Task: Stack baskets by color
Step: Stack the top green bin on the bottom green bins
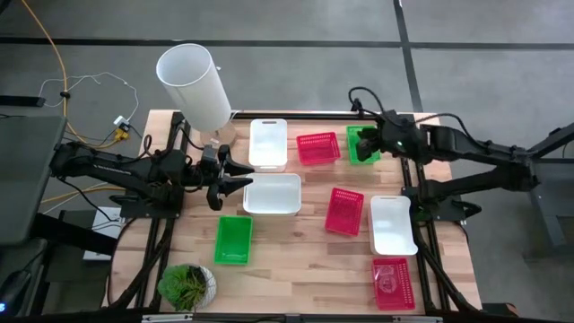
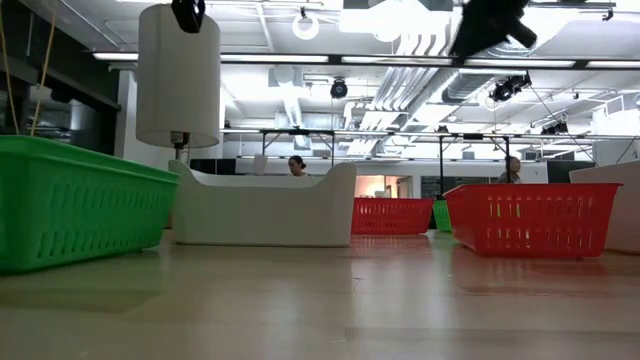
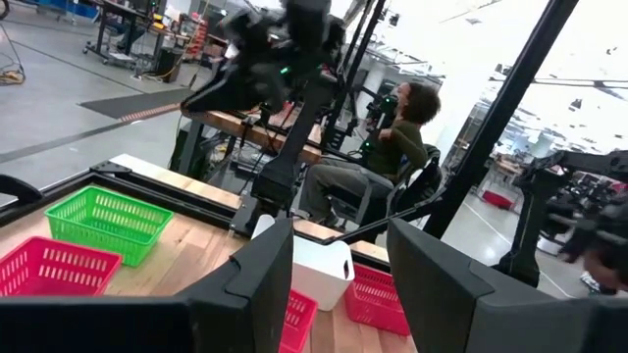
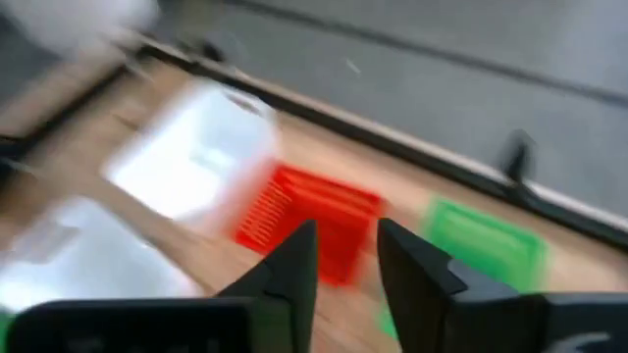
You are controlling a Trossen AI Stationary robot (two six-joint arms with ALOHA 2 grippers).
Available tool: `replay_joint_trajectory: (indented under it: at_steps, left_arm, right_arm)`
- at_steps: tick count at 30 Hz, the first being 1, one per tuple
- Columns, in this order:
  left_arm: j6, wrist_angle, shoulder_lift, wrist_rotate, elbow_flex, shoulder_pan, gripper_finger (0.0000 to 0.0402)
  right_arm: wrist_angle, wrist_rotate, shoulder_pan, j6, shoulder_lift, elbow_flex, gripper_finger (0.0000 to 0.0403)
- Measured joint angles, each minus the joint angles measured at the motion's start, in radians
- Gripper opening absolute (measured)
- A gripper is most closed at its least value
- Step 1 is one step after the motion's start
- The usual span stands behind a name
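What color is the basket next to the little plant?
Green: the basket beside the potted plant, best seen in the high view.

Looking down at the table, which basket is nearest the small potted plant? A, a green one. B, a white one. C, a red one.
A: the green perforated plastic basket lies just beside the small green potted plant; the white and red baskets lie farther off.

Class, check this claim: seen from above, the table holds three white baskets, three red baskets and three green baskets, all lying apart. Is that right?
Not quite. The high view shows only two green baskets: one near the potted plant and one under the right gripper at the far edge. The three white baskets and three red baskets do lie apart, unstacked.
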Motion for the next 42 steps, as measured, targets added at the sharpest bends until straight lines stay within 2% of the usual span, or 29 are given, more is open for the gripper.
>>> replay_joint_trajectory:
  at_steps: [7, 12, 21, 25, 34, 38, 42]
  left_arm:
    - [0.000, -0.001, 0.000, 0.000, 0.000, 0.000, 0.0154]
    - [0.000, -0.001, 0.000, 0.000, 0.000, 0.000, 0.0154]
    - [0.000, -0.002, 0.000, -0.001, 0.000, 0.000, 0.0154]
    - [0.000, -0.002, 0.000, -0.001, 0.000, 0.000, 0.0154]
    - [0.000, -0.006, 0.000, -0.003, 0.001, 0.000, 0.0154]
    - [0.000, -0.007, 0.000, -0.003, 0.001, 0.000, 0.0154]
    - [0.000, -0.007, 0.000, -0.003, 0.001, 0.000, 0.0154]
  right_arm:
    - [-0.289, -0.060, -0.171, 0.169, 0.078, -0.007, 0.0186]
    - [-0.237, -0.160, -0.273, 0.170, 0.141, -0.127, 0.0212]
    - [0.002, -0.147, -0.454, 0.175, 0.192, -0.342, 0.0211]
    - [0.110, -0.162, -0.478, 0.177, 0.192, -0.412, 0.0210]
    - [0.180, -0.096, -0.503, 0.182, 0.193, -0.469, 0.0208]
    - [0.234, -0.108, -0.517, 0.182, 0.192, -0.497, 0.0186]
    - [0.284, -0.154, -0.533, 0.221, 0.192, -0.547, 0.0144]
